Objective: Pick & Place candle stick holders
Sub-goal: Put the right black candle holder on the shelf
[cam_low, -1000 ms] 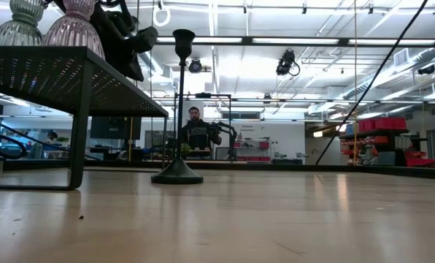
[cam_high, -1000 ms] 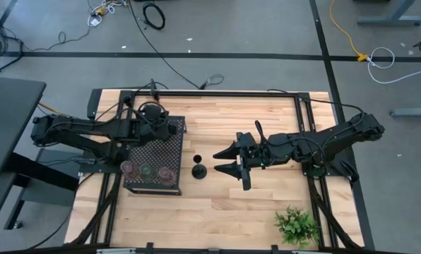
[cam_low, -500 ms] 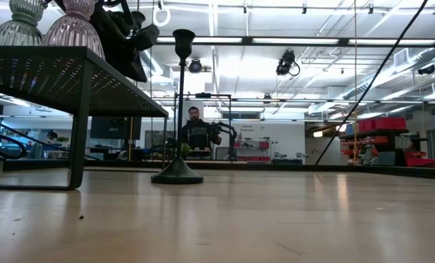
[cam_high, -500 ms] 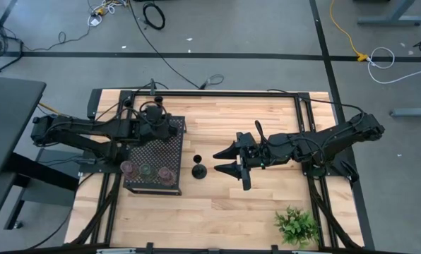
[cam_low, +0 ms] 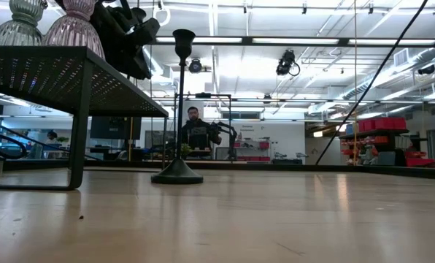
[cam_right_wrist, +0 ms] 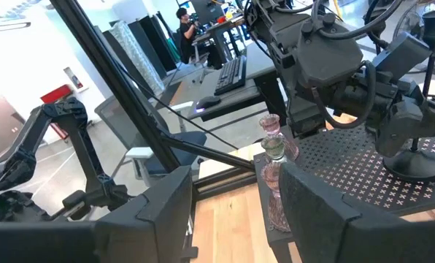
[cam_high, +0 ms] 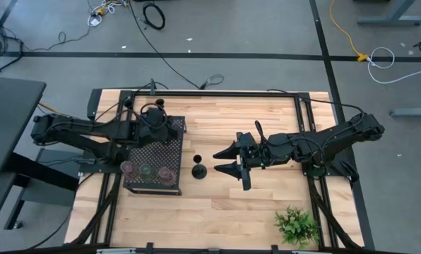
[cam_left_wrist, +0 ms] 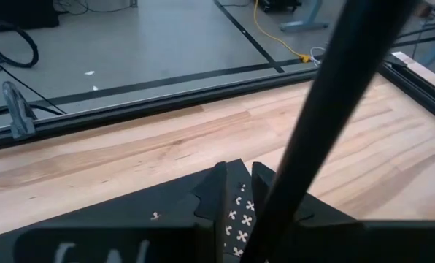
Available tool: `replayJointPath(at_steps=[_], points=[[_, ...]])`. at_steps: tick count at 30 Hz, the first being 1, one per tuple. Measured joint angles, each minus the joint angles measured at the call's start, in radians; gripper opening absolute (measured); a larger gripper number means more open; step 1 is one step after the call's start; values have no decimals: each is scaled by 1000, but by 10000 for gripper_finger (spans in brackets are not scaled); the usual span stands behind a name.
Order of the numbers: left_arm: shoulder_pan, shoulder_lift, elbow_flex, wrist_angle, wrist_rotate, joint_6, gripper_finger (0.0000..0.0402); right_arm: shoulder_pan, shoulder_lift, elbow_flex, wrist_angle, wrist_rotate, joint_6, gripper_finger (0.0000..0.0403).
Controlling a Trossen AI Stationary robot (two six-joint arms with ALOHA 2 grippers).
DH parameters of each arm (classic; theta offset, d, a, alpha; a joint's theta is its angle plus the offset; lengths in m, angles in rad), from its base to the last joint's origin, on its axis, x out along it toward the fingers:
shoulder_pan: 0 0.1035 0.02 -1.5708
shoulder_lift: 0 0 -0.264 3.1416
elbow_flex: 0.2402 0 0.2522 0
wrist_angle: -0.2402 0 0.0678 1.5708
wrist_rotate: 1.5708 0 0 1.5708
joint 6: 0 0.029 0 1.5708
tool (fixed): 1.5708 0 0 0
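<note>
The left gripper (cam_high: 154,121) is over the far end of the black perforated stand (cam_high: 154,156), its jaws starting to open by the thin stem of a black candle holder (cam_left_wrist: 327,109) whose round base (cam_right_wrist: 420,162) sits on the stand top. Three glass holders (cam_high: 146,169) line the stand's near edge. Another black holder (cam_high: 198,170) stands on the table (cam_high: 253,212) just beside the stand. The right gripper (cam_high: 224,159), fingers apart, points at it from nearby. To place well, the left arm should finish letting go, then rise straight clear of the stem.
</note>
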Motion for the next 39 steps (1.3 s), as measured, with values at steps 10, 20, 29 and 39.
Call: replayJointPath(at_steps=[10, 20, 29, 39], points=[[-40, 0, 0, 37, 0, 17, 125, 0, 0, 0, 0, -1, -6, 205], [-93, -11, 2, 57, 11, 85, 162, 0, 0, 0, 0, -2, -9, 205], [-107, -11, 104, 9, 10, 185, 163, 0, 0, 0, 0, -21, -9, 205], [-107, -10, 234, -173, 12, 193, 163, 0, 0, 0, 0, -21, -9, 205]])
